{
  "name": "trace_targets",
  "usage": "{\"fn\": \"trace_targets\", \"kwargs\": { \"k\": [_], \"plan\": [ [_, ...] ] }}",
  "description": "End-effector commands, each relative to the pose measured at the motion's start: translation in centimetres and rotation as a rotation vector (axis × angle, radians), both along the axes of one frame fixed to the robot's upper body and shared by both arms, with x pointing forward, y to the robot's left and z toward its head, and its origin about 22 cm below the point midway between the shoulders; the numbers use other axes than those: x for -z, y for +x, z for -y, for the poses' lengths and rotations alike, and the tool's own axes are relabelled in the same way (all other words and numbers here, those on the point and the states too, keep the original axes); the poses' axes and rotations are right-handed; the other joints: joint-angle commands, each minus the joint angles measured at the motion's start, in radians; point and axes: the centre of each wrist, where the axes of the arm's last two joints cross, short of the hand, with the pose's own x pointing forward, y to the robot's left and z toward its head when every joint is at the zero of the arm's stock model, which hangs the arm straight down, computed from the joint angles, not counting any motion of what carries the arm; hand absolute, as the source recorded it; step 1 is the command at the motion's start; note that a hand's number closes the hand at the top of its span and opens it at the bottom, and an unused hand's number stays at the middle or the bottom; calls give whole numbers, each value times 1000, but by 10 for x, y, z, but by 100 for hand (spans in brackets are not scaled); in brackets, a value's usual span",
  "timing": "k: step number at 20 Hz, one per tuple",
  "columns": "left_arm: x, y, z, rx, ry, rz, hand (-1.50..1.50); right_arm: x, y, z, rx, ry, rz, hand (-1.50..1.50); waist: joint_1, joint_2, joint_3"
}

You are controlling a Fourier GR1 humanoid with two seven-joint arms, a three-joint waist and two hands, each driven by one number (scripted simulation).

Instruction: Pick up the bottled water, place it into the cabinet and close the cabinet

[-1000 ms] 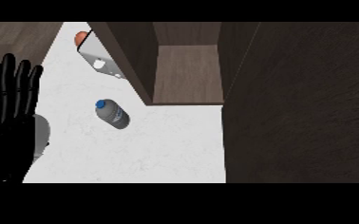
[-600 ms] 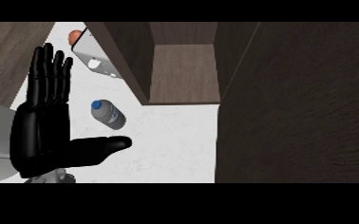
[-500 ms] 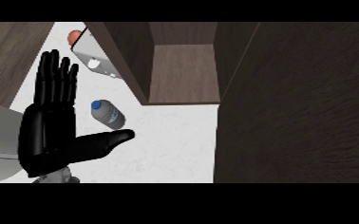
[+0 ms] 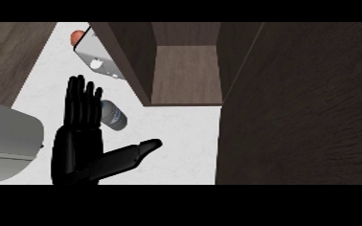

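The bottled water [image 4: 114, 116] stands upright on the white counter [image 4: 176, 143], just left of the open cabinet's front edge; its cap end is hidden behind my fingertips. My left hand [image 4: 79, 146] is open, fingers straight and pointing away, thumb spread to the right. The fingers [image 4: 83, 100] overlap the bottle's left side; I cannot tell whether they touch it. The cabinet [image 4: 187, 74] stands open with a bare wooden floor inside. My right hand shows nowhere.
A large dark wooden panel [image 4: 293, 105] fills the right side, beside the cabinet opening. Another dark panel [image 4: 127, 52] flanks the opening on the left. A silver box-shaped object [image 4: 99, 60] and a small red thing [image 4: 76, 37] sit at the back left.
My left hand has come in from the left edge and moved right and, lately, back toward me. Its fingers now overlap the bottle. The bottle has not visibly moved on the counter.
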Motion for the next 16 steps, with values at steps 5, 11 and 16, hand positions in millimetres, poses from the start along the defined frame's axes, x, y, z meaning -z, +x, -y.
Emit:
{"fn": "trace_targets", "kwargs": {
  "k": [5, 11, 16],
  "plan": [
    [9, -25, 23, 7, -16, -15, -150, 24, -12, -4, 4, 40, -21, -150, 4, 0, 0],
    [29, -36, 0, -34, -13, -37, -150, 10, -19, 0, 1, 4, 7, -150, 7, 1, -1],
    [13, -45, -32, -31, 11, 6, -150, 28, -36, 0, -13, 8, 16, -150, 5, -1, 0]
  ]
}}
